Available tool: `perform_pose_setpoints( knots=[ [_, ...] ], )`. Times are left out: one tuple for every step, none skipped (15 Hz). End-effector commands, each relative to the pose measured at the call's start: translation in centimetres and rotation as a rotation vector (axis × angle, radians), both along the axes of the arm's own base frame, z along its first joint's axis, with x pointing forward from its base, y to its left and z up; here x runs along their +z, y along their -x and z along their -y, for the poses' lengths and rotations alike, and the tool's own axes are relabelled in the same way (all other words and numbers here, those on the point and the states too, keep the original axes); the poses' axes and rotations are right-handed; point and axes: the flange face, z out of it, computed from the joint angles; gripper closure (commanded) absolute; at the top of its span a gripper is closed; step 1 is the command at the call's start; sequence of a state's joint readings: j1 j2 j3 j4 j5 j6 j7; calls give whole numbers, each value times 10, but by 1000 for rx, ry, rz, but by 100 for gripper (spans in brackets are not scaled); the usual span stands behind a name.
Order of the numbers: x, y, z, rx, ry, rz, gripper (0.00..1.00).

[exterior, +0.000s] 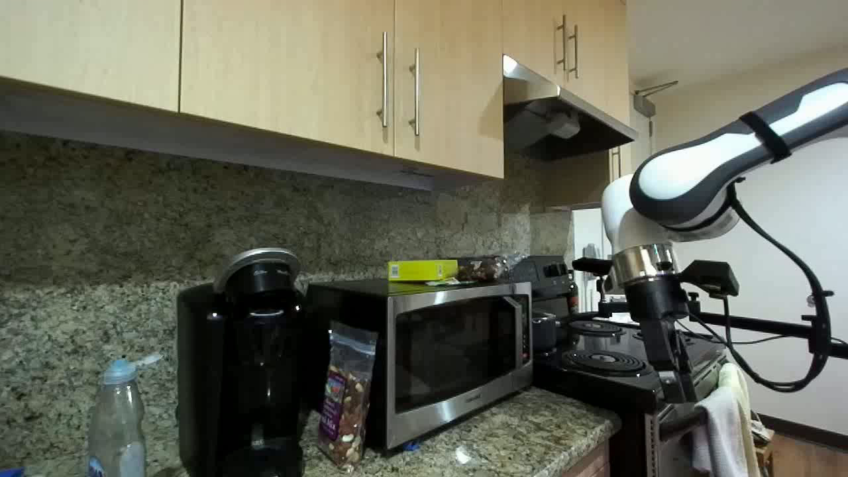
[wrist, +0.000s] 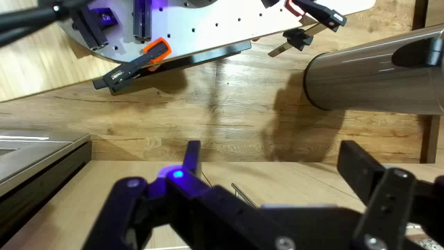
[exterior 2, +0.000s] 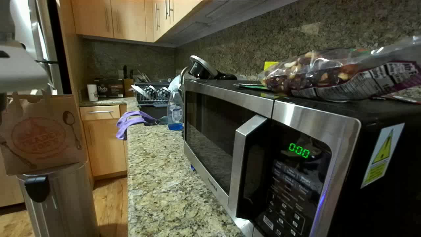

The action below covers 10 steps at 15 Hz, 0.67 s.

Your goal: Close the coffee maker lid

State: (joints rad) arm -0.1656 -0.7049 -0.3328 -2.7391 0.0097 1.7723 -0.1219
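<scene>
The glossy black coffee maker (exterior: 262, 371) stands on the counter beside the microwave's far-left side in an exterior view. Its rounded black lid (exterior: 260, 275) with a silver rim sits raised and tilted at the top. The lid also shows tilted up behind the microwave in an exterior view (exterior 2: 201, 68); the body below is hidden there by the microwave. My gripper (exterior: 679, 391) hangs pointing down in front of the stove, well apart from the coffee maker. In the wrist view my gripper (wrist: 269, 147) is open, its fingers wide apart with nothing between them.
The steel microwave (exterior: 457, 358) stands between coffee maker and stove (exterior: 596, 371). A nut bag (exterior: 346, 397) leans on its side; another nut bag (exterior 2: 315, 74) and a yellow box (exterior: 423, 270) lie on top. A bottle (exterior: 118, 424) stands beside the coffee maker. Cabinets (exterior: 285, 66) overhang the counter.
</scene>
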Motion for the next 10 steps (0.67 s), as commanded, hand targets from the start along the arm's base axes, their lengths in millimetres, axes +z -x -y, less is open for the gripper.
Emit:
perform_pose_setpoints(
  knots=[
    [0, 0, 0, 0, 0, -1, 0],
    [0, 0, 0, 0, 0, -1, 0],
    [0, 0, 0, 0, 0, -1, 0],
    [7, -4, 2, -3, 36, 17, 0],
    [12, -7, 1, 8, 59, 31, 0],
    [24, -14, 0, 34, 109, 51, 0],
    [32, -18, -1, 53, 143, 67, 0],
    [49, -25, -5, 75, 203, 89, 0],
    [65, -30, -9, 92, 254, 96, 0],
    [83, -36, -14, 117, 303, 108, 0]
  ],
)
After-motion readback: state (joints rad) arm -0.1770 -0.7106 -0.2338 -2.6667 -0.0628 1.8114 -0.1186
